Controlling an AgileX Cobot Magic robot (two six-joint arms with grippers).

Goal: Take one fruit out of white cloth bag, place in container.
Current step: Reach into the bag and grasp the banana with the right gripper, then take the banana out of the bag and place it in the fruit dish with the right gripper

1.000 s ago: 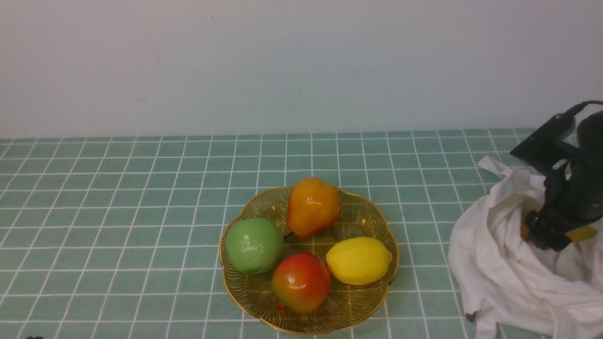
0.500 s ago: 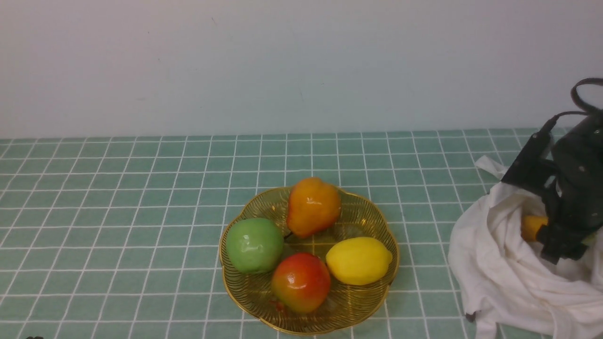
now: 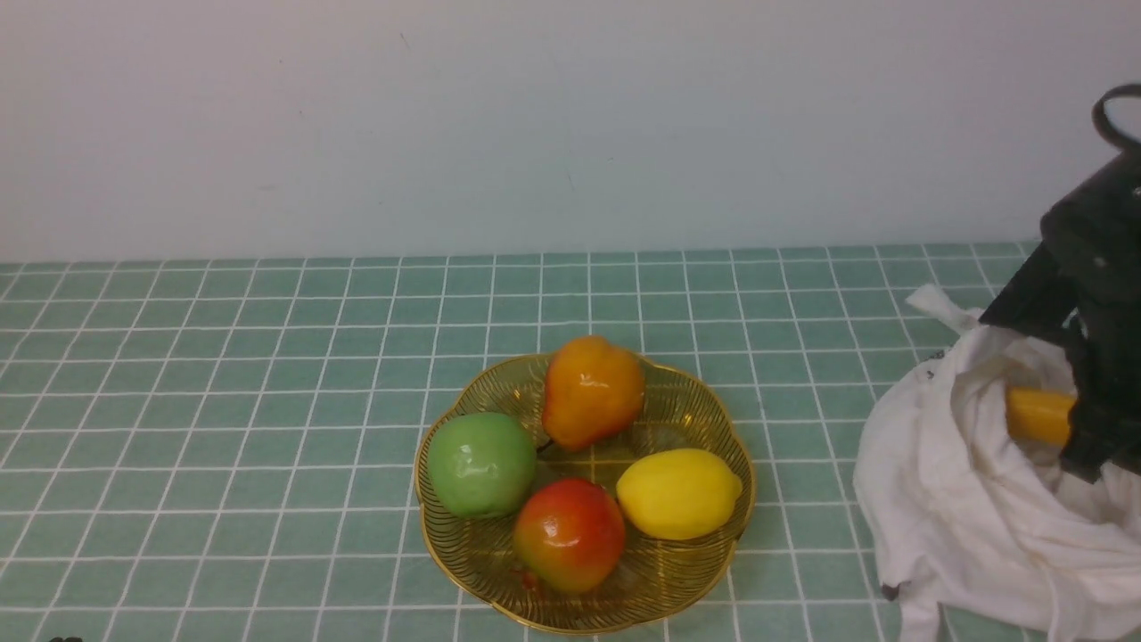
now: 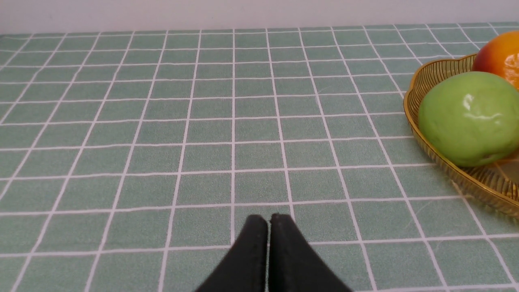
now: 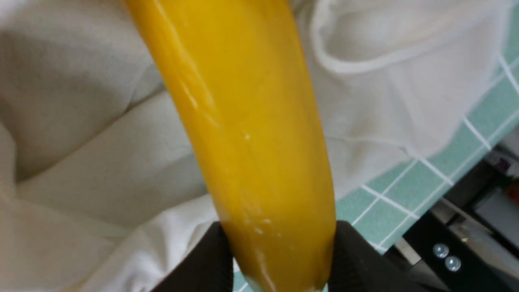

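Note:
The yellow-orange banana (image 3: 1038, 415) (image 5: 247, 134) sticks out leftwards from my right gripper (image 3: 1089, 446) (image 5: 279, 251), which is shut on it in the white cloth bag (image 3: 972, 526) (image 5: 81, 170) at the far right. Its far end is out of sight behind the arm. The gold wire bowl (image 3: 686, 584) (image 4: 429, 77) sits at the table's middle, left of the bag. My left gripper (image 4: 268, 221) is shut and empty, low over bare tablecloth to the bowl's left; it does not show in the front view.
In the bowl lie an orange pear (image 3: 592, 390), a green apple (image 3: 481, 465) (image 4: 470, 117), a red-orange fruit (image 3: 569, 533) and a yellow lemon (image 3: 679, 493). The table's right edge (image 5: 413, 219) runs close beside the bag.
My right gripper has closed on the banana, which is still in the bag's folds. The bowl and its fruits have not moved.

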